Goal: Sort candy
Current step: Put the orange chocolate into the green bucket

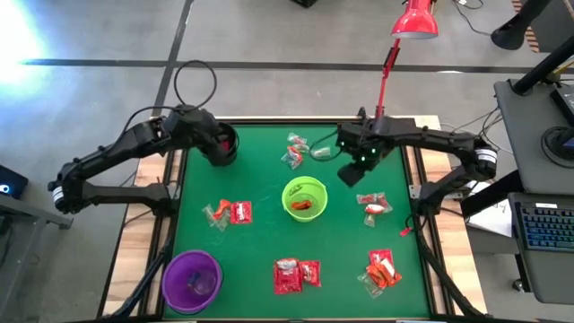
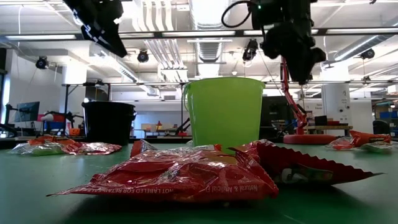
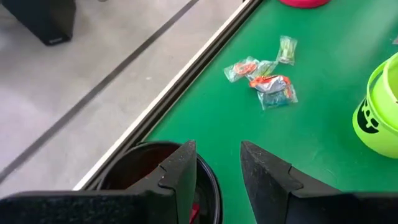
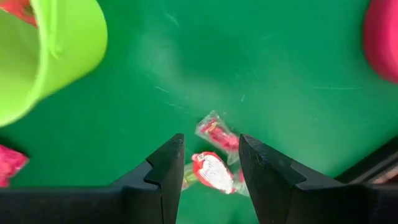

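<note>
Lying nearest the table's front edge are flat red packets (image 1: 296, 274), with the purple bowl (image 1: 191, 280) to one side and a small heap of orange-red wrappers (image 1: 382, 270) to the other. Further in, the lime-green bowl (image 1: 305, 198) stands at mid-table with orange-red candy inside; a red packet and pale twists (image 1: 228, 213) lie on its left, and another small cluster (image 1: 374, 207) on its right. Beyond that, the right gripper (image 4: 209, 163) hangs above the green mat (image 1: 260, 170), fingers (image 4: 166, 168) apart and holding nothing, near a few red-and-clear wrapped sweets (image 4: 214, 155). At the far left corner, the left gripper (image 3: 217, 174) hovers over the rim of the black bowl (image 1: 221, 144), jaws parted and empty. More twist-wrapped sweets (image 1: 296, 150) lie near the far edge. A red lamp (image 1: 414, 20) stands on the table at its far edge.
</note>
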Robot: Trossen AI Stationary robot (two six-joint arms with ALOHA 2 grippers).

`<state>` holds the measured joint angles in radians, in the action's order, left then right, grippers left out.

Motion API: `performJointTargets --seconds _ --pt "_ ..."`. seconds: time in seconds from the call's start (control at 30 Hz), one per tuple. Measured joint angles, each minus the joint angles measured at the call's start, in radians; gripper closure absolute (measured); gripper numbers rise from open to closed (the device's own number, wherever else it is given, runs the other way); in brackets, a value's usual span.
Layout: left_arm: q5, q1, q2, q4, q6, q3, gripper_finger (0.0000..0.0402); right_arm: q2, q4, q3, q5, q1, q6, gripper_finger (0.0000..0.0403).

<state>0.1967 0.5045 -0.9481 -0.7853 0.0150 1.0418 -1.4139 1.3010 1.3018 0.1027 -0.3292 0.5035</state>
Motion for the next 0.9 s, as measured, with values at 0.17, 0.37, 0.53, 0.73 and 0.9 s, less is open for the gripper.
performJointTargets --seconds 0.17,0.37,0.53,0.73,0.9 --pt "0.000 0.000 0.013 0.000 0.036 0.015 0.0293 0.000 -0.092 -0.101 -0.001 0.030 -0.112 0.0257" --pt "0.001 0.000 0.019 0.000 0.042 0.037 0.0293 0.000 -0.112 -0.213 0.009 0.030 -0.255 0.0257" --pt "0.002 0.000 0.019 0.000 0.046 0.063 0.0293 0.000 -0.140 -0.293 0.010 0.031 -0.296 0.0257" --pt "0.002 0.000 0.020 -0.004 0.041 0.111 0.0293 0.000 -0.170 -0.323 0.033 0.030 -0.321 0.0257" --pt "0.003 0.000 0.022 -0.025 0.005 0.115 0.0293 0.000 -0.200 -0.348 0.082 0.031 -0.375 0.0257"
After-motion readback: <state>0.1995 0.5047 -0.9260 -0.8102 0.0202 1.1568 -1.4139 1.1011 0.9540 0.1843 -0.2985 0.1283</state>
